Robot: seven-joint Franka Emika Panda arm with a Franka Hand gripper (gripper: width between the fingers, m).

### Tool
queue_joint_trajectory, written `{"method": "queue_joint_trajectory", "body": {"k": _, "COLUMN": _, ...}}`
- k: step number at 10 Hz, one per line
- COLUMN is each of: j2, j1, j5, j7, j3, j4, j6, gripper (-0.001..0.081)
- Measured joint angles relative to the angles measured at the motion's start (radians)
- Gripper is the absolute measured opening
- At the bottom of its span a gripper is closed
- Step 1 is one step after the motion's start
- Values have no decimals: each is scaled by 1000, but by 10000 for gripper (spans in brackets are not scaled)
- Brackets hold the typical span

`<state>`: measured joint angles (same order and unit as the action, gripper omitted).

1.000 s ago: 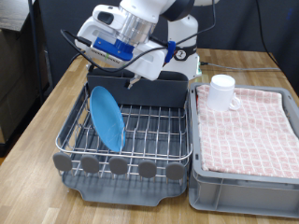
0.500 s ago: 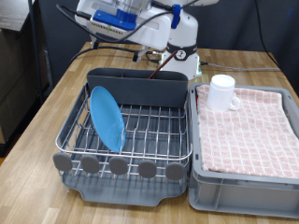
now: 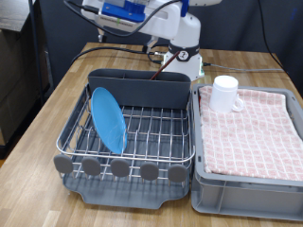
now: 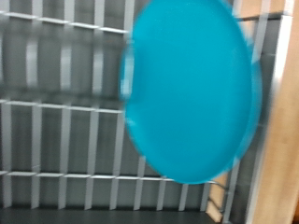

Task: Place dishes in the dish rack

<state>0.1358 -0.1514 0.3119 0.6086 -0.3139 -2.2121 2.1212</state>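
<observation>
The light-blue plate (image 3: 108, 118) stands on edge in the silver wire dish rack (image 3: 142, 142), towards the exterior view's left. It fills much of the wrist view (image 4: 192, 89), over the rack wires (image 4: 56, 121). The white mug (image 3: 224, 93) stands upside down on the checked cloth in the grey crate at the exterior view's right. The wooden spoon stands in the rack's back compartment. The robot hand (image 3: 118, 11) is high above the rack's back compartment, at the exterior view's top edge; its fingers do not show in the wrist view.
The grey crate (image 3: 248, 194) with red-and-white checked cloth (image 3: 256, 128) sits next to the rack on the wooden table (image 3: 43, 118). The rack's tall grey back compartment (image 3: 142, 90) and grey knobs (image 3: 121, 169) border the wires. The robot base (image 3: 185, 47) stands behind.
The arm has risen from just above the rack's back compartment to the exterior view's top edge. The plate stays standing in the rack; the mug has not moved.
</observation>
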Motion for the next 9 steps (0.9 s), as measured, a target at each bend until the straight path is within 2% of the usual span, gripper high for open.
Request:
{"method": "queue_joint_trajectory", "body": {"k": 2, "j2": 1, "j1": -40, "j5": -75, "j7": -13, "j3": 37, "j4": 23, "j6": -66, "gripper": 803}}
{"method": "queue_joint_trajectory", "body": {"k": 5, "j2": 4, "j1": -87, "j5": -135, "j7": 19, "j3": 99, "j4": 45, "j6": -133, "gripper": 803}}
{"method": "queue_joint_trajectory", "body": {"k": 7, "j2": 7, "j1": -116, "j5": -137, "j7": 46, "j3": 146, "j4": 50, "j6": -138, "gripper": 803}}
{"method": "queue_joint_trajectory", "body": {"k": 9, "j2": 7, "j1": -123, "j5": -132, "j7": 42, "j3": 150, "j4": 50, "j6": -138, "gripper": 803}}
